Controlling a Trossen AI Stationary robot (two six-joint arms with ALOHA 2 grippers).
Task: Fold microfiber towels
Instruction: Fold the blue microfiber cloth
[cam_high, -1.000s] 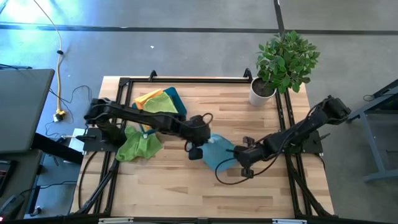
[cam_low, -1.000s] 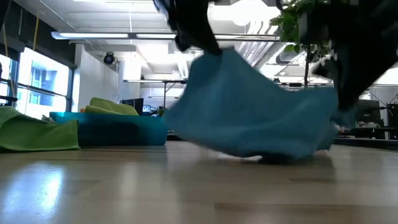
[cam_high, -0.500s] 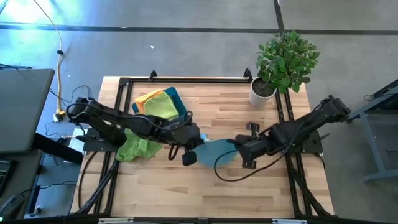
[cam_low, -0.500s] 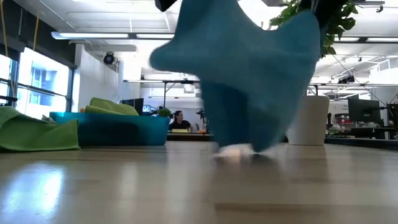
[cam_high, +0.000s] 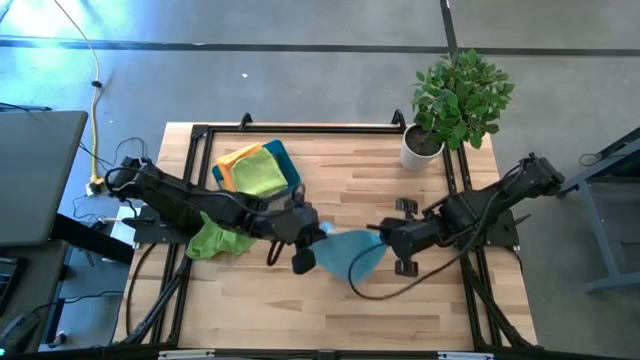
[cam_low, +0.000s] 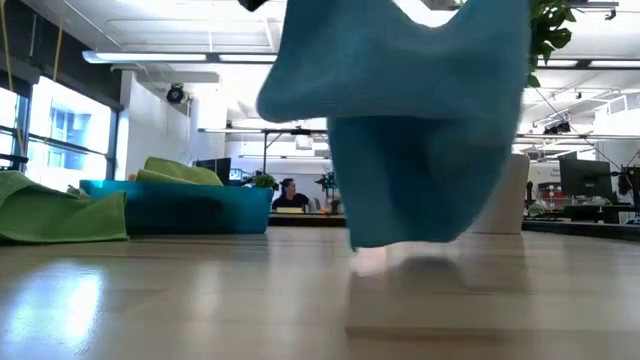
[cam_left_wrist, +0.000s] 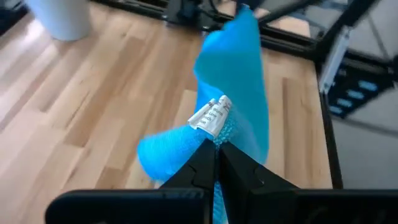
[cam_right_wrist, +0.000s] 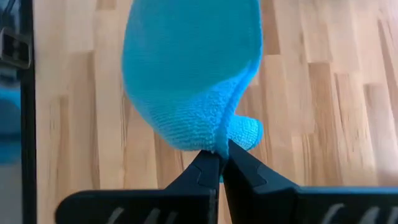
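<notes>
A light blue microfiber towel (cam_high: 348, 255) hangs over the middle of the table between my two grippers. My left gripper (cam_high: 318, 232) is shut on its left end and my right gripper (cam_high: 380, 238) on its right end. In the low view the towel (cam_low: 400, 130) droops in a broad sag, and its lowest edge is just off the wood. A lime green towel (cam_high: 222, 238) lies crumpled on the table's left part. Yellow-green and orange towels (cam_high: 255, 168) lie piled in the teal tray (cam_high: 290, 165). My left gripper pinches a corner of the blue towel beside its white label (cam_left_wrist: 214, 115) between the two fingertips. The fingers slant down from the table's left side. The cloth hangs away from them, clear of the table. My right gripper pinches a bunched edge of the towel (cam_right_wrist: 224, 140) between its fingertips, in several layers. The fingers point steeply down from the table's right side. The cloth hangs below and away from them, slack.
A potted plant (cam_high: 455, 100) in a white pot stands at the table's far right corner. The teal tray stands at the far left, also seen in the low view (cam_low: 180, 205). Black frame rails run along the table's sides. Bare wood lies along the near edge.
Both grippers have risen, staying shut, and my left gripper has drawn back toward the table's left edge and rolled. The blue towel, which draped down onto the table, has been lifted clear and now hangs between the two grippers.
</notes>
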